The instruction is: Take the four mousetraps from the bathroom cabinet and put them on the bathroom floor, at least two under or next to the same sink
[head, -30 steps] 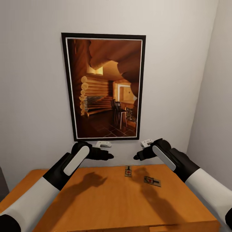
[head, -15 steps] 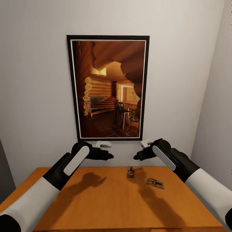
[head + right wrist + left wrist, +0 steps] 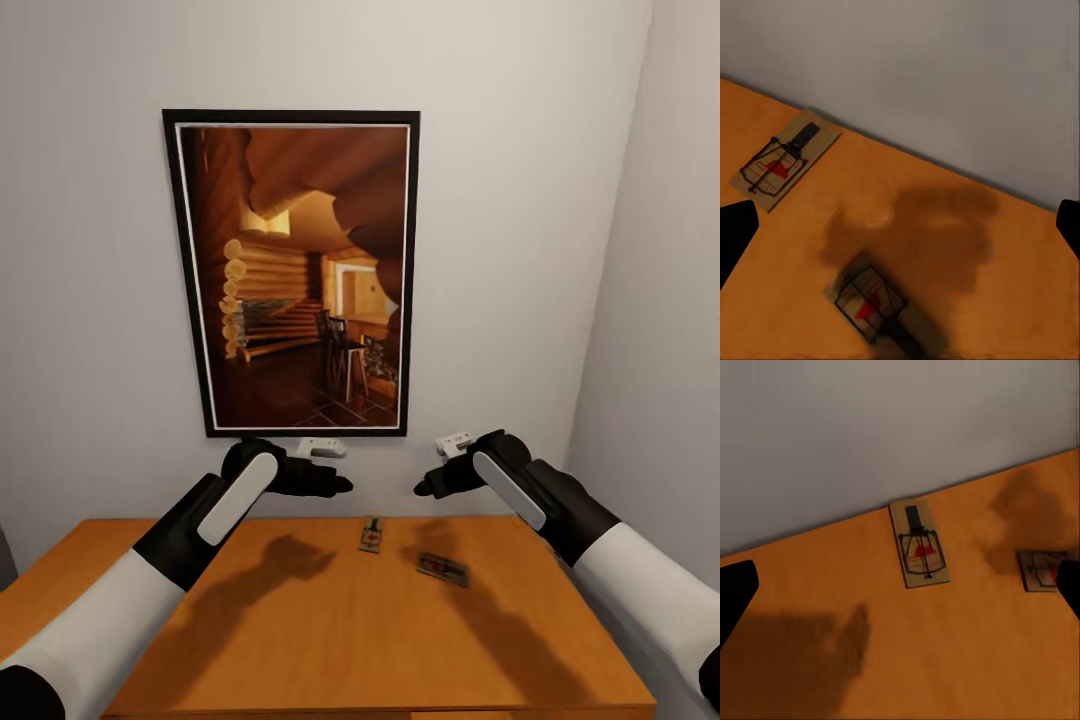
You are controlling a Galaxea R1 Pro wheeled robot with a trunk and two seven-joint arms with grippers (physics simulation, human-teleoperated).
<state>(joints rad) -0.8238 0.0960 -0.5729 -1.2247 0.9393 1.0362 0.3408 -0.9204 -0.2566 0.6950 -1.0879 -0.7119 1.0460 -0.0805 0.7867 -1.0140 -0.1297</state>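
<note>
Mousetraps, 2 (image 3: 371, 536) (image 3: 443, 569), flat on cabinet (image 3: 300, 640) top beneath both empty, spread-fingered grippers (image 3: 343, 484) (image 3: 421, 488).

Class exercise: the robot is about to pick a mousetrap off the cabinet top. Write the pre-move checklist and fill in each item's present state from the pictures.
1. Traps in sight: two mousetraps lie flat on the cabinet top, near mousetrap and far mousetrap by the wall. Ok.
2. All four traps located: two seen. Not ok.
3. Right gripper free: nothing between the fingers, jaws apart in the right wrist view. Ok.
4. Left gripper free: holds nothing, jaws apart. Ok.
5. Traps apart from each other: a clear gap between them. Ok.
6. Grippers at trap height: both hover above the top. Not ok.
</note>
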